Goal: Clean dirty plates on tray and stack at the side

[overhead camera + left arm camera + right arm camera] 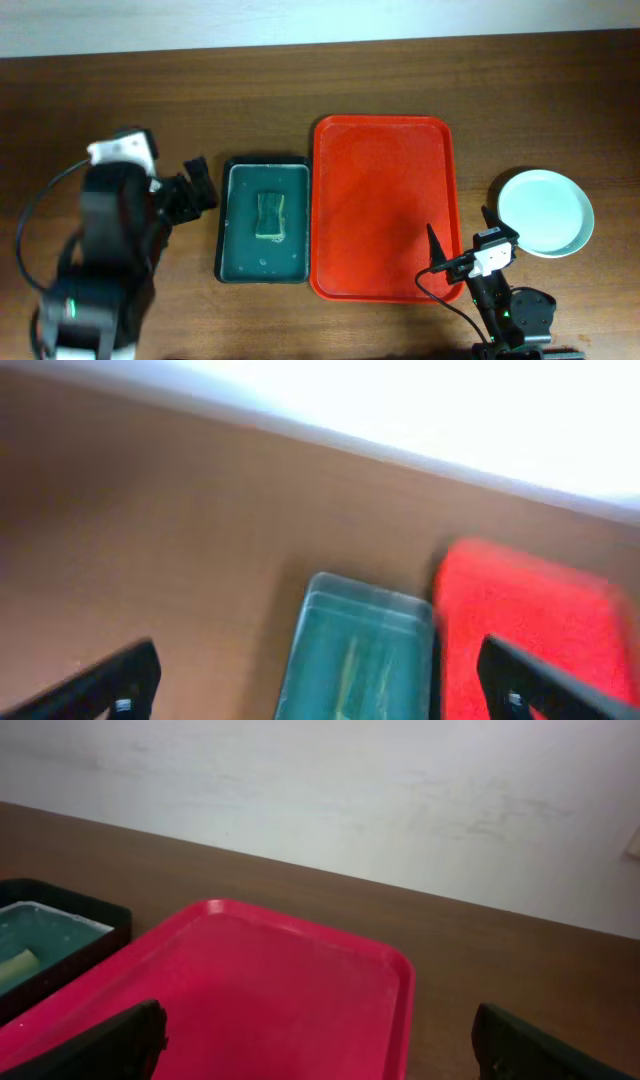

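One plate (pixel 545 212) is seen beside the tray (pixel 385 200) (others poss. underneath). It could be knocked by the right gripper (pixel 460 235), spread & empty.

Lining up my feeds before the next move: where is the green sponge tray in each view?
Overhead: green sponge tray left of centre, just left of the red tray.
Left wrist: green sponge tray at bottom centre, blurred.
Right wrist: green sponge tray at the far left edge, cut off.
Shared landmark: the red tray beside it in every view.
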Motion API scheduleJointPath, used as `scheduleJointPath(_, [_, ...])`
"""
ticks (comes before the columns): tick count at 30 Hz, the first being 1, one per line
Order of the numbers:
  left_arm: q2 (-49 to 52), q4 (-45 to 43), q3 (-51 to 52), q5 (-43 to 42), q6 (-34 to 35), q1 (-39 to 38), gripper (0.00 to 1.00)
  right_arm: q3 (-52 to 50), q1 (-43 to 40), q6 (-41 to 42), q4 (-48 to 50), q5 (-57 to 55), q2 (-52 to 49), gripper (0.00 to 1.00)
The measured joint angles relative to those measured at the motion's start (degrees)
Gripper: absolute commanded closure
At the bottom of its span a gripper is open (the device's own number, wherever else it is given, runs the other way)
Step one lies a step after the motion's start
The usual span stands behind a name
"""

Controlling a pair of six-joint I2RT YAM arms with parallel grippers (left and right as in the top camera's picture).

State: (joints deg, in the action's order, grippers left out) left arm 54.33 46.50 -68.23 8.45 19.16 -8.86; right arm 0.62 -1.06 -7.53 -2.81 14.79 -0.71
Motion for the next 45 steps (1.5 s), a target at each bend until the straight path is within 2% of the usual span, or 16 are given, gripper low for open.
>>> scheduleJointPath(2, [-10.49, -11.19, 10.88, -1.92, -3.43, 0.07, 0.01, 0.0, 0.0, 0.0, -0.07, -0.02, -0.02, 0.02])
scheduleJointPath(5, [-23.93, -22.43, 26.75, -4.24, -7.26, 0.61, 0.01, 0.0, 0.0, 0.02, -0.04, 0.0, -0.02, 0.02])
scheduleJointPath(8, [-36.48, -26.75, 39.93, -5.27, -8.9, 0.66, 0.01, 0.0, 0.0, 0.0, -0.07, 0.0, -0.07, 0.02])
scheduleJointPath(12, [-50.1, -29.66, 50.88, -5.73, -9.2, 0.66, 0.01, 0.0, 0.0, 0.02, -0.09, 0.0, -0.09, 0.02])
scheduleJointPath(14, [-52.65, -33.05, 54.23, -6.21, -9.33, 0.66, 0.01, 0.0, 0.0, 0.0, -0.09, 0.0, -0.09, 0.02])
scheduleJointPath(20, [-53.55, -45.53, 64.81, -6.75, -9.35, 0.66, 0.01, 0.0, 0.0, 0.02, -0.07, 0.0, -0.09, 0.02])
scheduleJointPath(23, [-53.53, -42.32, 67.6, -5.57, -9.35, 0.66, 0.01, 0.0, 0.0, -0.02, -0.07, 0.0, -0.09, 0.02])
scheduleJointPath(45, [-53.59, -42.45, 67.6, -3.93, -9.35, 0.66, 0.01, 0.0, 0.0, 0.02, -0.09, 0.0, -0.09, 0.02])
